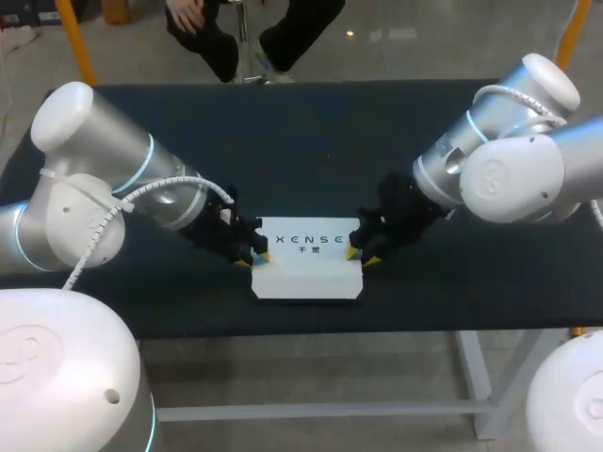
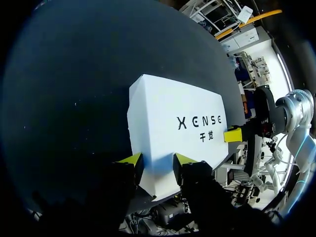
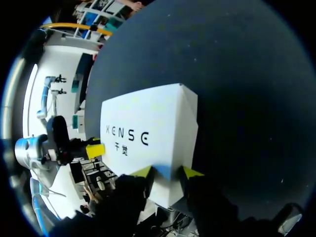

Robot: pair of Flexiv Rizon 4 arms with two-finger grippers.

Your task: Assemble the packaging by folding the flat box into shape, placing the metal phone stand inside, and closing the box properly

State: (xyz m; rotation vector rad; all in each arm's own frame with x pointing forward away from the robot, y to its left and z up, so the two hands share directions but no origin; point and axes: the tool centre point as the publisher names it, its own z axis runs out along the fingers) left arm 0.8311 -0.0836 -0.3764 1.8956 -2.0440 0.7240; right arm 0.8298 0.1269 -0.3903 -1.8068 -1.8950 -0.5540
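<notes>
Box (image 1: 306, 273) (image 2: 168, 123) (image 3: 148, 123) lies flat on the dark table (image 1: 311, 141) (image 2: 74, 98) (image 3: 247, 74), white, with its printed face up and its flaps looking closed. It sits directly between the two sets of jaws. The left arm (image 1: 141, 188) brings the left jaws to one short end of the box, and the right arm (image 1: 490, 169) brings the right jaws to the opposite end. In the left wrist view the left jaws stand apart, and one yellow tip (image 2: 132, 160) sits at the box's near edge. A stretch of that edge shows in the gap between the two tips. Whether they actually press on the end of the box is hard to judge from here. In the right wrist view the right jaws are likewise parted, with a tip (image 3: 191, 172) at the box's near edge and the edge running across the gap, the end of the box gripped. Each wrist view also shows a yellow tip of the other arm (image 2: 232, 135) (image 3: 95, 150) ahead of its own jaws, at the far end of the box.
</notes>
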